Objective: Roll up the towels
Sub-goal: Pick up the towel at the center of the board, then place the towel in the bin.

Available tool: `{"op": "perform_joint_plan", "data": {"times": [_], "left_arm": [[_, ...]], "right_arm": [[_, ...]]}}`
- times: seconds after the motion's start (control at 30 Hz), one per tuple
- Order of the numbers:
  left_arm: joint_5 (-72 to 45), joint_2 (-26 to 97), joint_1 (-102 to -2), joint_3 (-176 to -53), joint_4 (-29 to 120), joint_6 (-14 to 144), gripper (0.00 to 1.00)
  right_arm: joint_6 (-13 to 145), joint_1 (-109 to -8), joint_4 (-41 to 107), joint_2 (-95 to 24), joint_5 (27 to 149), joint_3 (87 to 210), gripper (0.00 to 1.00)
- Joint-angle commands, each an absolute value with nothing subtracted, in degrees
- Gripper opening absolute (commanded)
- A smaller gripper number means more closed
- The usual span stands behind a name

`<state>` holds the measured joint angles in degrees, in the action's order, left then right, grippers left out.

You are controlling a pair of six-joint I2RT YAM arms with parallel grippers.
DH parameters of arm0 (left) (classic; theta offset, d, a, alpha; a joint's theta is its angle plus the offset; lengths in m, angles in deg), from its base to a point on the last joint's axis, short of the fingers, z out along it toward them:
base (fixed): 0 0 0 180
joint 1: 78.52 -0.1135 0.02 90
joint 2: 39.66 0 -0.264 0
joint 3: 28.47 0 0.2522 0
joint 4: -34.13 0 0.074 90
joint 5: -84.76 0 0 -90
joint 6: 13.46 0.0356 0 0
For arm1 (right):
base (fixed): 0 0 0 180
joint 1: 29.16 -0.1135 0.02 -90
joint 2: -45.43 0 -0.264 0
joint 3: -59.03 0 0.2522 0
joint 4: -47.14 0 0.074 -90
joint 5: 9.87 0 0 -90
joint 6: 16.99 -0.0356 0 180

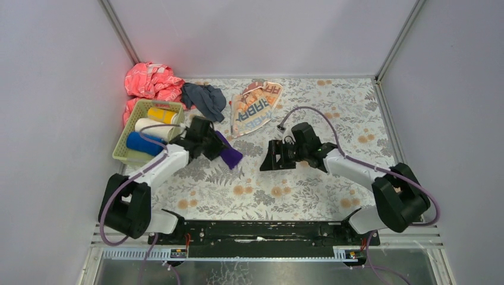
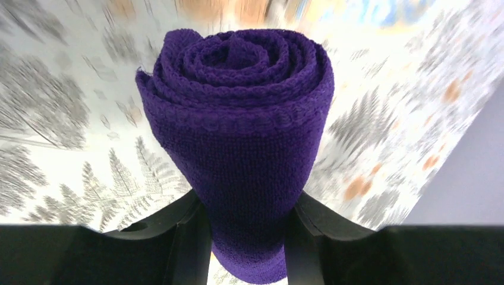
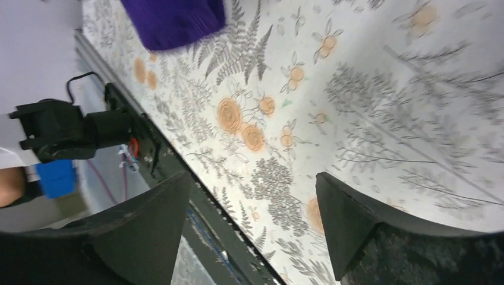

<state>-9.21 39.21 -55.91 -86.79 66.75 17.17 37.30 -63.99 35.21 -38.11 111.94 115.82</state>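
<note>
Arm bases are seen bolted at the near edge, on a black rail (image 1: 255, 231). Just beyond, over the floral covering (image 1: 249, 190), the right gripper (image 3: 252, 190) is shown with its jaws spread wide and nothing between them; only the printed surface is seen under it. To its left, the purple towel (image 2: 238, 130), wound into a tight roll, is gripped around its middle by the left gripper (image 2: 246, 237), both fingers pressed against its sides. Whether the roll touches the covering cannot be told. Beside that arm, a pale green basket (image 1: 122, 157) is set, in which a blue roll (image 1: 142, 143), a white roll (image 1: 151, 126) and a yellow roll (image 1: 161, 114) are laid side by side. Farther back, the dark grey-blue towel (image 1: 205, 98) is left crumpled, and the cream towel (image 1: 255, 107) is spread loosely just beside it. A pink cloth (image 1: 151, 80) is bunched in the far left corner.
</note>
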Motion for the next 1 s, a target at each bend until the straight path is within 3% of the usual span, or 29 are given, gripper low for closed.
{"op": "perform_joint_plan", "data": {"times": [0.0, 0.23, 0.43, 0.77, 0.97], "left_arm": [[-7.9, 35.6, -68.4, -94.8, 74.5, 26.7, 0.29], [-11.1, 38.0, -90.1, -105.4, 81.9, 36.8, 0.31], [-17.6, 42.4, -104.2, -107.1, 81.7, 39.7, 0.31], [-17.5, 48.0, -115.4, -109.5, 83.4, 45.5, 0.32], [-16.1, 52.1, -115.7, -110.1, 86.4, 47.5, 0.33]], "right_arm": [[49.0, -63.6, 18.5, -33.8, 101.3, 122.2, 0.85], [52.7, -63.6, 14.1, -32.3, 96.3, 125.9, 0.91], [56.5, -63.6, 9.4, -33.3, 95.7, 129.3, 0.92], [57.6, -63.5, 7.3, -33.9, 96.6, 131.1, 0.92], [57.3, -63.6, 6.6, -34.5, 96.6, 131.8, 0.92]]}}
